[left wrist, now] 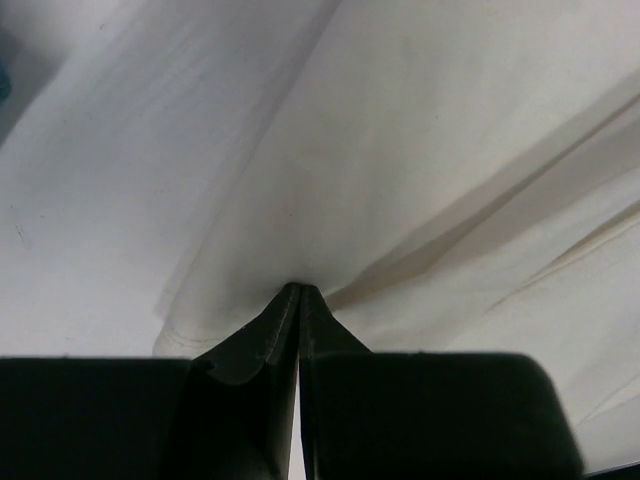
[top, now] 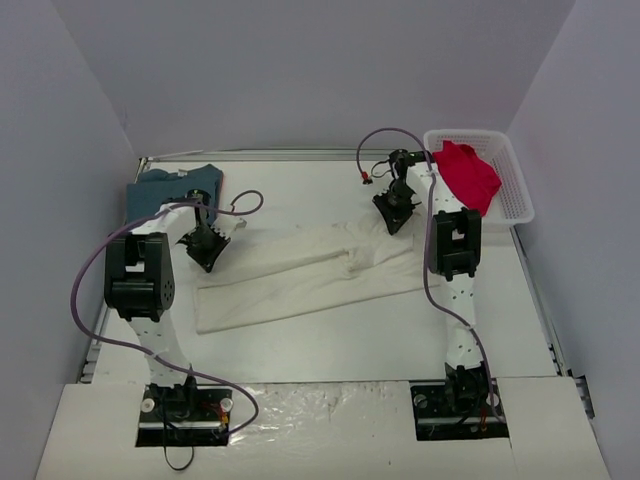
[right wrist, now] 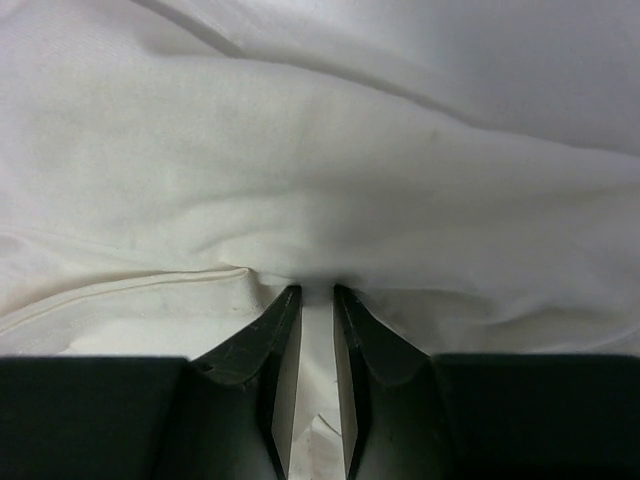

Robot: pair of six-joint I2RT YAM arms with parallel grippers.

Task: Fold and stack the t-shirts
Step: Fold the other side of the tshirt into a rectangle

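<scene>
A large cream-white t-shirt [top: 310,275] lies as a long, slanted band across the middle of the table. My left gripper [top: 207,255] is at its upper left end, shut on a pinch of the cream cloth [left wrist: 400,150], its tips [left wrist: 300,288] pressed together. At the band's far right end, my right gripper [top: 393,218] is opening at a fold of the same shirt [right wrist: 300,150], which shows through the narrow gap between its jaws [right wrist: 317,290]. A teal-blue t-shirt [top: 175,190] lies at the back left corner. A bright red t-shirt [top: 468,175] hangs over the basket's near wall.
The white lattice basket [top: 515,190] stands at the back right corner, close behind the right arm. A purple cable [top: 385,135] loops above the right wrist and another [top: 245,205] beside the left wrist. Grey walls close in the table on three sides.
</scene>
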